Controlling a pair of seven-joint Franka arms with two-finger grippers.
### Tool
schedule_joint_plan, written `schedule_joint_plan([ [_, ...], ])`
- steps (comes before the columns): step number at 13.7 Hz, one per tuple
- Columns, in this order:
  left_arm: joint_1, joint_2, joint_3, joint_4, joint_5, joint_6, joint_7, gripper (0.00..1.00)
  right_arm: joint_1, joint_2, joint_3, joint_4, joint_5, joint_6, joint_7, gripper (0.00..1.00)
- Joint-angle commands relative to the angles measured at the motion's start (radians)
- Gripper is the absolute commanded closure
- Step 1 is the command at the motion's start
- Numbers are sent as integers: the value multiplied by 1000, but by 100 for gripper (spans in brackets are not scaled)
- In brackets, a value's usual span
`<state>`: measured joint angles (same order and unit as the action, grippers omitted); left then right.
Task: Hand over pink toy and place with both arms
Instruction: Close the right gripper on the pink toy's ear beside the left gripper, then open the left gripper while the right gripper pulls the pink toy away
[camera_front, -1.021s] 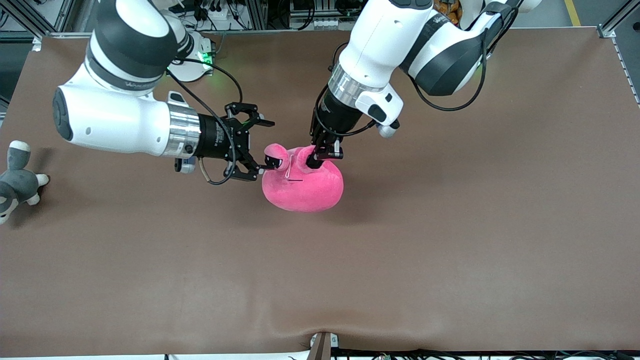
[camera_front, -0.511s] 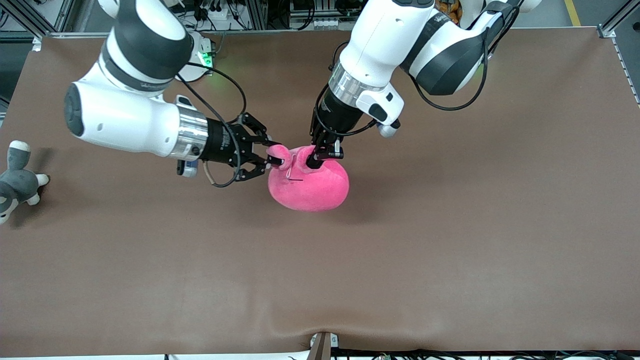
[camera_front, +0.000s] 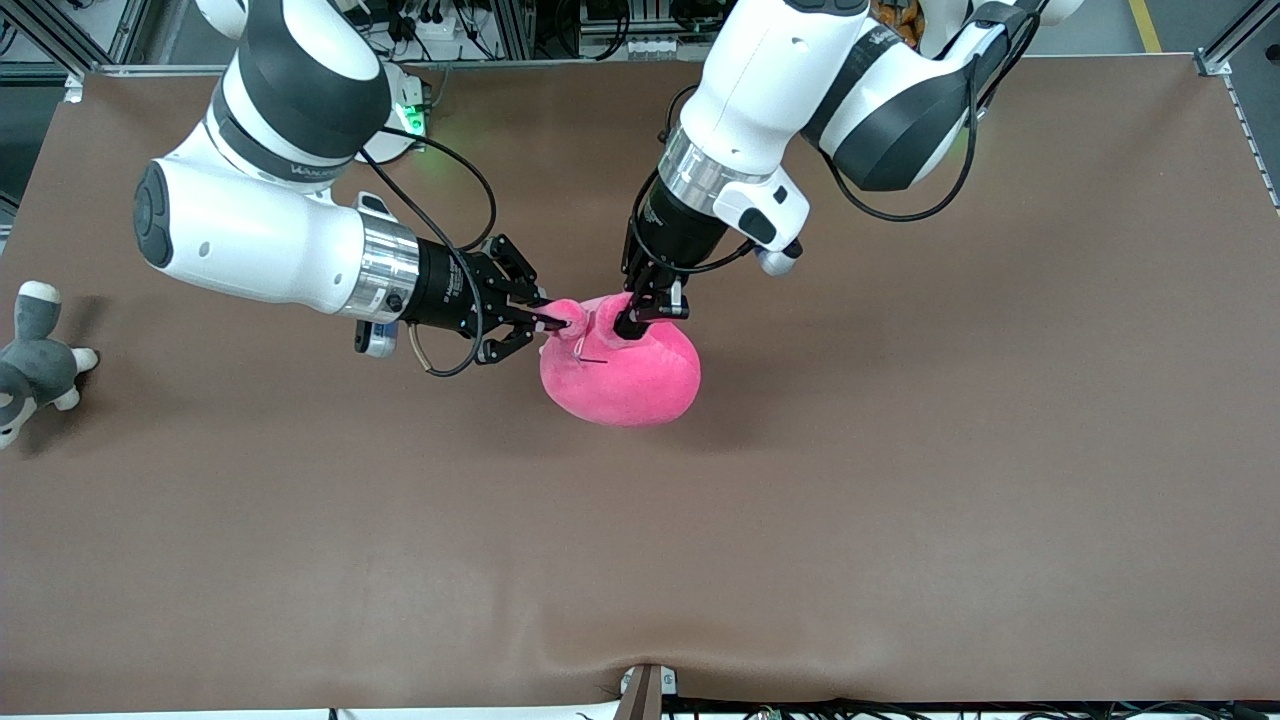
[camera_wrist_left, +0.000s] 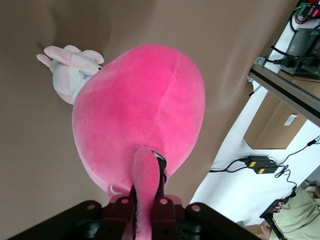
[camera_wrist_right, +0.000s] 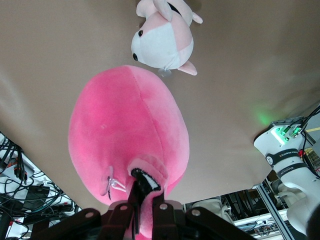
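The pink toy (camera_front: 620, 375) hangs above the middle of the table, held by both ears. My left gripper (camera_front: 640, 315) reaches down from above and is shut on one ear. My right gripper (camera_front: 560, 322) comes in slanting down from the right arm's end and is shut on the other ear. In the left wrist view the toy (camera_wrist_left: 140, 110) hangs below my gripper (camera_wrist_left: 146, 205), with the ear pinched between the fingers. In the right wrist view the toy (camera_wrist_right: 125, 130) hangs below my gripper (camera_wrist_right: 145, 205), also clamped on an ear.
A small pale pink-and-white dog plush (camera_wrist_left: 70, 67) lies on the table under the pink toy, also seen in the right wrist view (camera_wrist_right: 162, 42); the front view hides it. A grey-and-white plush (camera_front: 30, 365) lies at the table edge at the right arm's end.
My right gripper moved in toward the toy and closed from wide open onto its ear. The toy shifted slightly toward the left arm's end. The left gripper kept its hold.
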<state>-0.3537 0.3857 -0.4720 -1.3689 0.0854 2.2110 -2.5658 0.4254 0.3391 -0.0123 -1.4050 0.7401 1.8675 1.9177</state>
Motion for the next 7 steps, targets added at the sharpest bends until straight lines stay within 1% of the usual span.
schedule_joint_plan([
  [1, -7, 4, 4, 24, 30, -4, -33, 100, -7, 0, 0, 11, 2, -4, 17, 100],
  [2, -2, 2, 4, 24, 30, -5, -31, 81, -13, 0, 0, 11, 2, -4, 21, 100],
  [3, 1, 1, 4, 24, 31, -5, -27, 27, -20, 0, 0, 11, 4, -4, 20, 100],
  [4, 1, 1, 4, 24, 40, -7, -27, 0, -28, 0, 0, 12, 4, -7, 20, 100],
  [7, 19, -5, 6, 22, 47, -14, -24, 0, -82, -5, 2, 14, 7, -14, 15, 100],
])
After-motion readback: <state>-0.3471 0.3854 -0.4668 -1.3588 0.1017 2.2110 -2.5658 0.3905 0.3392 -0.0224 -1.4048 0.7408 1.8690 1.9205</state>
